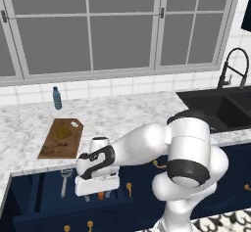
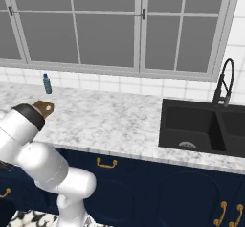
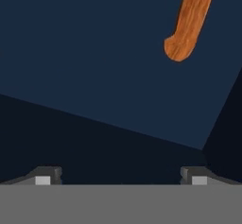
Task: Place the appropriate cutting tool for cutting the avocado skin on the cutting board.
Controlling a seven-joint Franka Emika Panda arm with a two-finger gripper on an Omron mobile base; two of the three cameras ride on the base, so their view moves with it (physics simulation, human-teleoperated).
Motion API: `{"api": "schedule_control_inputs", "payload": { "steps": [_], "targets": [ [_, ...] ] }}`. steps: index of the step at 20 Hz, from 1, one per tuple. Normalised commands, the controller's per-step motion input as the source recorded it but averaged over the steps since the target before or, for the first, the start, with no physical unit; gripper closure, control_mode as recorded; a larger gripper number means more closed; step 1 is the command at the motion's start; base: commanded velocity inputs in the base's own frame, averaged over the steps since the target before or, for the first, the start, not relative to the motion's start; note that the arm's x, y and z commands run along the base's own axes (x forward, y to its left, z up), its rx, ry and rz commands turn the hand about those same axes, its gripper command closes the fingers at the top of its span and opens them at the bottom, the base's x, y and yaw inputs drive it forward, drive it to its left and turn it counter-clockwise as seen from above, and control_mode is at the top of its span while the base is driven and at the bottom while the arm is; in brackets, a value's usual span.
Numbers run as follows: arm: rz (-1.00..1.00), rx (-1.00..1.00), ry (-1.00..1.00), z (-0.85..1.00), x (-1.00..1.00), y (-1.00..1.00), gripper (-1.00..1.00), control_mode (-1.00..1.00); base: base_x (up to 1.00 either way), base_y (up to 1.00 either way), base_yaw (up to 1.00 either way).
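I have the gripper (image 3: 121, 176) low over the open drawer (image 1: 46, 197), fingers spread wide with nothing between them. In the hand view the knife's orange handle (image 3: 190, 22) lies ahead and off to one side of the fingertips, on the dark blue drawer floor; only the handle's butt end is in frame, the blade cut off at the edge. In the left base view a bit of orange (image 1: 101, 195) peeks out just below the hand, and the all-silver utensil (image 1: 64, 179) lies in the drawer beside it. Beyond, on the marble counter (image 1: 127, 113), the cutting board (image 1: 61, 138) sits with the avocado (image 1: 62, 133) on it; a small blue bottle (image 1: 57, 98) stands farther back by the tiles.

My worry is the offset; if I close from here I judge the fingers would miss the handle, or nudge it away. Descending crooked could catch a fingertip on the drawer wall; picking the silver utensil by mistake would spoil the task.
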Motion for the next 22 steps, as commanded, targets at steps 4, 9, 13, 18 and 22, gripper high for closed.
{"api": "schedule_control_inputs", "payload": {
  "steps": [4,9,13,18,22],
  "targets": [
    [0.00,0.00,0.00,-0.39,0.10,0.04,-1.00,-1.00,0.00,0.00,0.00],
    [0.00,0.00,0.01,-0.39,-0.10,0.04,-1.00,-1.00,0.00,0.00,0.00],
    [0.00,0.00,0.00,-0.06,-0.74,0.00,-1.00,-1.00,0.00,0.00,0.00],
    [0.00,0.00,0.03,0.05,-0.81,0.00,-1.00,-1.00,0.00,0.00,0.00],
    [-0.04,0.00,0.06,0.07,-0.90,-0.01,-1.00,-1.00,0.00,0.00,0.00]
  ]
}}
